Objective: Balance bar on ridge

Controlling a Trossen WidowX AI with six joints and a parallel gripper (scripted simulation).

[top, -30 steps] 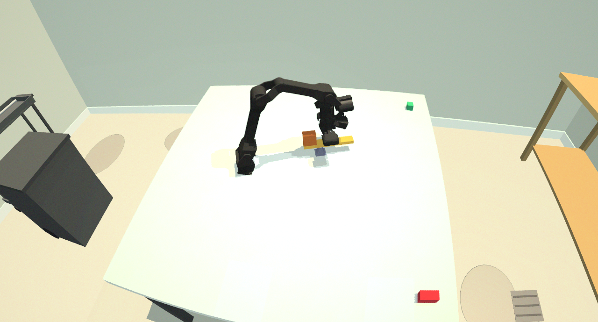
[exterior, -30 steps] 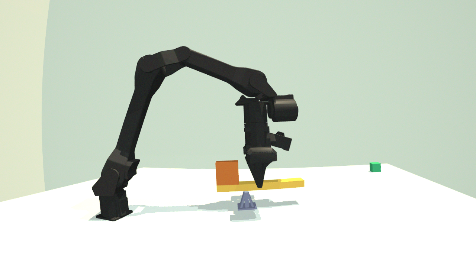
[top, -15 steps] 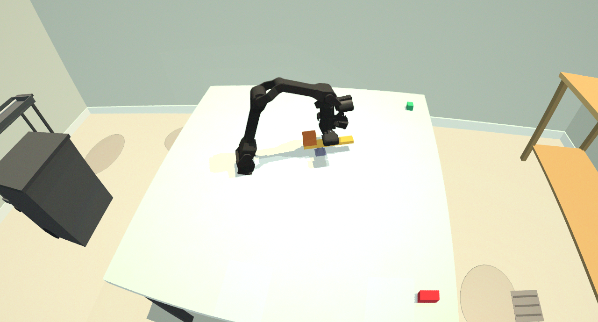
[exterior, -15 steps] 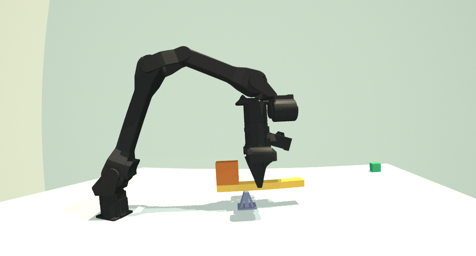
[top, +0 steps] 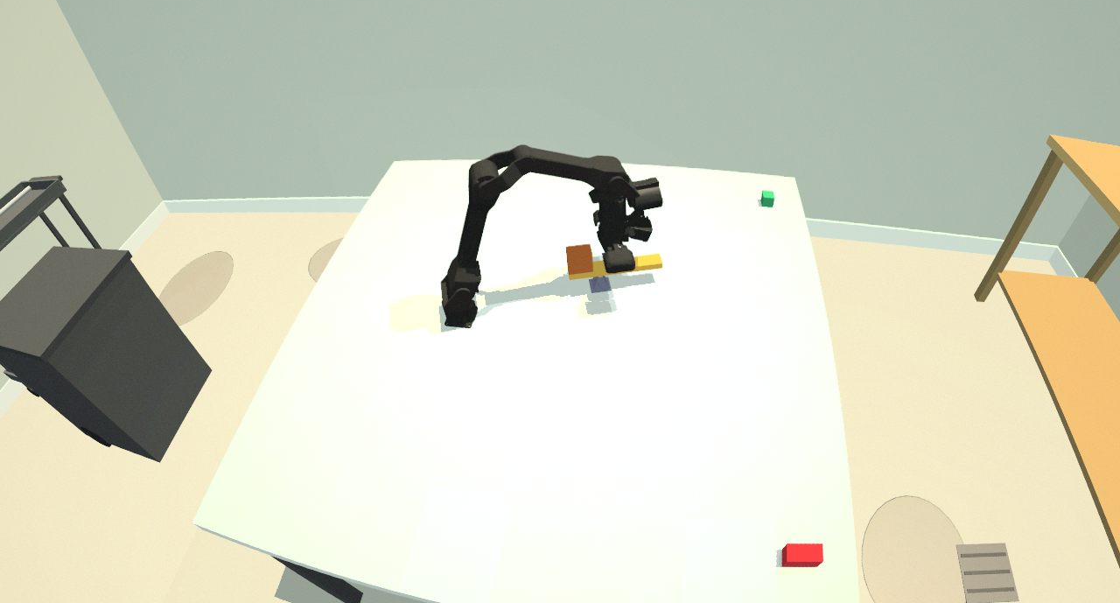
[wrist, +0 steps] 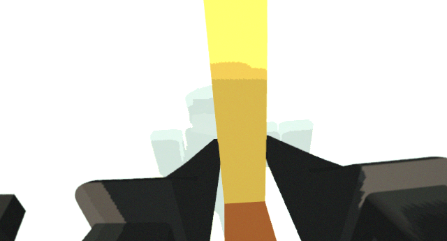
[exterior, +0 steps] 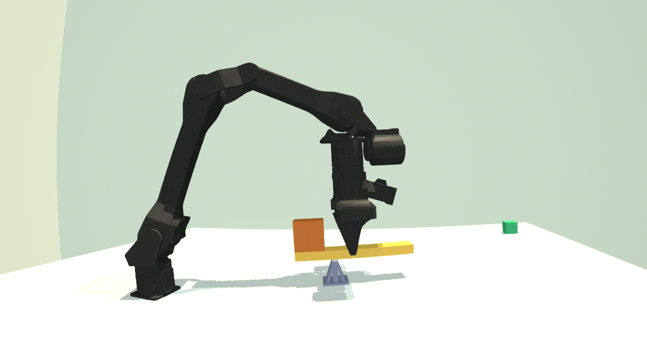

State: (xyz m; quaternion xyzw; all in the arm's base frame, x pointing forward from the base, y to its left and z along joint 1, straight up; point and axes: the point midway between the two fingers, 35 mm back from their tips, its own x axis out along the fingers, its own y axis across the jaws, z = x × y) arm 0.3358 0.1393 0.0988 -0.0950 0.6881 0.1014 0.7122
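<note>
A yellow bar [top: 648, 262] [exterior: 396, 248] [wrist: 239, 105] with an orange block [top: 579, 259] [exterior: 309, 235] [wrist: 247, 221] on its left end lies over the ridge, clear of the table. It looks close to level in the exterior view. The grey-blue ridge [top: 599, 284] [exterior: 335, 274] stands under the bar, nearer the block than the far end. The bar's underside is at or just above the ridge's top; contact is too fine to tell. My gripper [exterior: 353, 252] [wrist: 241, 142] points down and is shut on the bar, a little right of the ridge. In the wrist view a finger lies against each side.
A green cube [top: 767, 199] [exterior: 509, 227] is at the table's far right corner. A red block [top: 803, 555] lies near the front right corner of the white table [top: 548, 443]. A dark cabinet [top: 109, 348] stands on the floor at left, and a wooden shelf [top: 1057, 325] at right.
</note>
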